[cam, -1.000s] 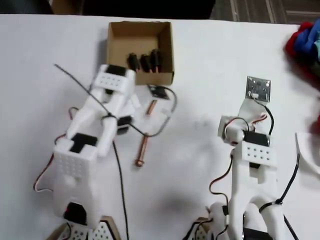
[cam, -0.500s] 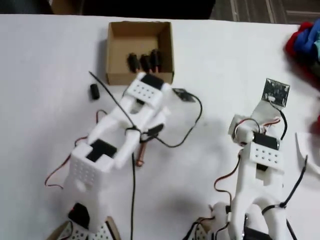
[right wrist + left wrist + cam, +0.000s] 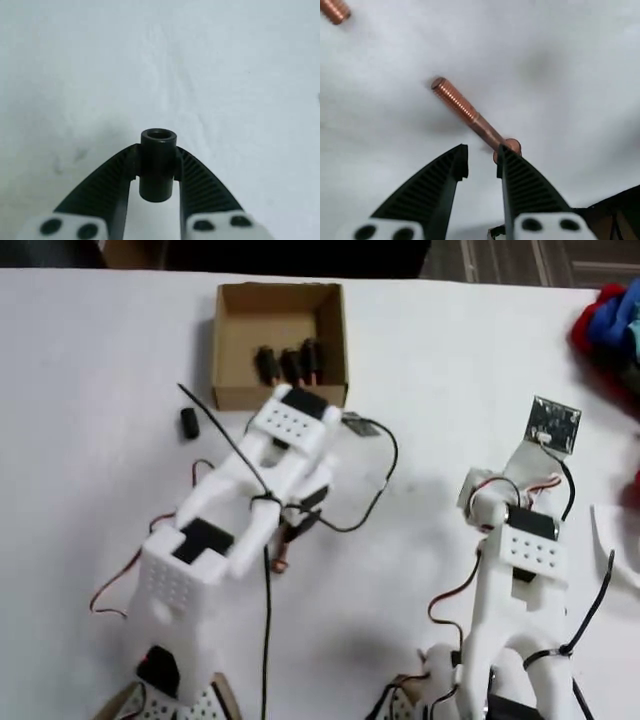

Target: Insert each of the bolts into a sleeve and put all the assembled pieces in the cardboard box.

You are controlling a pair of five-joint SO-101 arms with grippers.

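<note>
Left fingers (image 3: 520, 185): spread, tips low over the tabletop (image 3: 80, 340), nothing between them. The copper bolt (image 3: 467, 115) lies flat, threaded end pointing away. Its head sits right at the tip of one finger and outside the gap; I cannot tell whether they touch.

Right fingers (image 3: 200, 180): pinching the black sleeve (image 3: 158, 162) across its middle, bore open and unobstructed.

Step in hand, as I judge it: pick up this bolt.
- Shift sideways first so the smooth shank near the head lies centred in the gap. Closing from here would likely nudge the head and roll the bolt.
- Grip near the head, leaving the whole thread free for the sleeve.
- Close slowly; a round shank on a smooth top will skid.
- Lift level, then line up the thread with the bore.

Also noted: a second bolt (image 3: 335, 10) nearby, a spare sleeve (image 3: 189, 422) beside the cardboard box (image 3: 216, 340), and three assembled pieces (image 3: 290, 364) inside it.
</note>
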